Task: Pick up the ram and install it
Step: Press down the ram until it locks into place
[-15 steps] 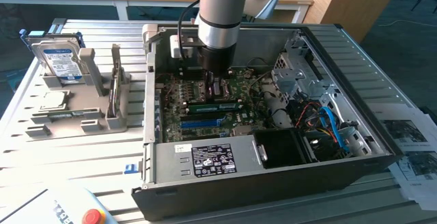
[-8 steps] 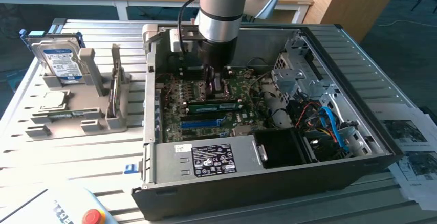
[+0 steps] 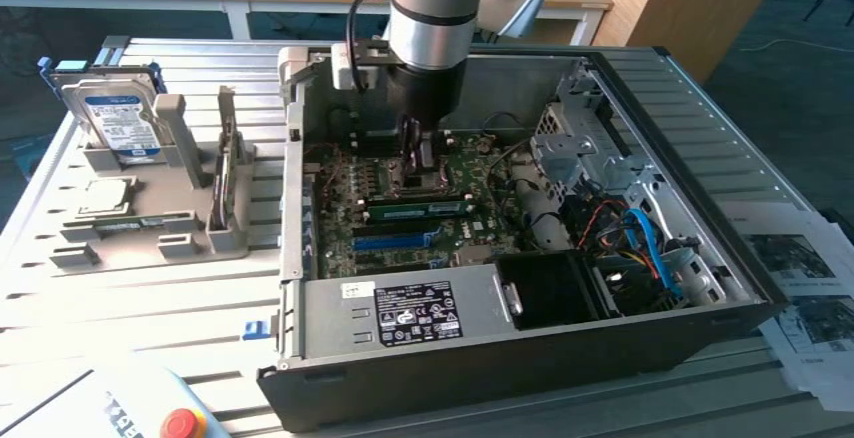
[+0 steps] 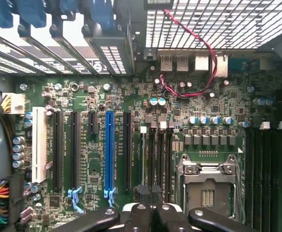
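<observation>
We see a slatted metal surface (image 3: 160, 288) carrying an open computer case (image 3: 534, 358) lying on its side, with the green motherboard (image 3: 400, 228) exposed inside. The robot arm (image 3: 430, 18) reaches down into the case from above. Near the front wall of the case sits the power supply (image 3: 400, 310) with its dark label, and to the exterior view's right a bundle of blue and coloured cables (image 3: 654, 248) fills the drive bay area. On the exterior view's left, a grey fixture tray (image 3: 147, 223) stands on the surface and holds a hard drive (image 3: 120, 118) upright.

The end effector (image 4: 150, 200) hangs low over the motherboard, next to the processor socket (image 4: 208, 186), and its fingers (image 4: 141, 193) are clenched together (we see nothing between them). In the wrist view the blue expansion slot (image 4: 109, 150) and the white slot (image 4: 38, 150) run parallel across the board.

The ram (image 3: 416, 208) lies seated in a slot on the motherboard, a thin green stick just below the end effector in the exterior view, apart from the fingers.
</observation>
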`<state>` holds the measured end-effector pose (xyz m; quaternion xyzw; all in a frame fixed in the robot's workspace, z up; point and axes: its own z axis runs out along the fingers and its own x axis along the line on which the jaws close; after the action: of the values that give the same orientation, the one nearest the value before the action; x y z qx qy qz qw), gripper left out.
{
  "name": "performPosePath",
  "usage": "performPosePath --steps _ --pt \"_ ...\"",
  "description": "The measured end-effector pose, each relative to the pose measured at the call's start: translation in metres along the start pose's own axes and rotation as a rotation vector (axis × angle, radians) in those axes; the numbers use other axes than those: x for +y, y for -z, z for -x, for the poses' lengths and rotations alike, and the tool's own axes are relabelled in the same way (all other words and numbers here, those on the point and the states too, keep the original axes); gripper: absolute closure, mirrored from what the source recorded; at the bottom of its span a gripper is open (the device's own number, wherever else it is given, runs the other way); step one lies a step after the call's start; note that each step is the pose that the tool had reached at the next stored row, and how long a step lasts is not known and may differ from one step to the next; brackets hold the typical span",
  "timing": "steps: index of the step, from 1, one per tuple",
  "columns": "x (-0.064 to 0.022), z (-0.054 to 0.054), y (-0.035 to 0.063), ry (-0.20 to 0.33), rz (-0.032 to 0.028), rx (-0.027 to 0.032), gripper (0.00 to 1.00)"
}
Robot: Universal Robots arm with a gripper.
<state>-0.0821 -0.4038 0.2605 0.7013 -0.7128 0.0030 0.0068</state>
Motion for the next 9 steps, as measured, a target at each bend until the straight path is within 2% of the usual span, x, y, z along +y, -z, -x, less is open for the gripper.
performPosePath --steps 9 --pt "0.0001 0.0 0.0135 0.0 0.0 0.0 0.9"
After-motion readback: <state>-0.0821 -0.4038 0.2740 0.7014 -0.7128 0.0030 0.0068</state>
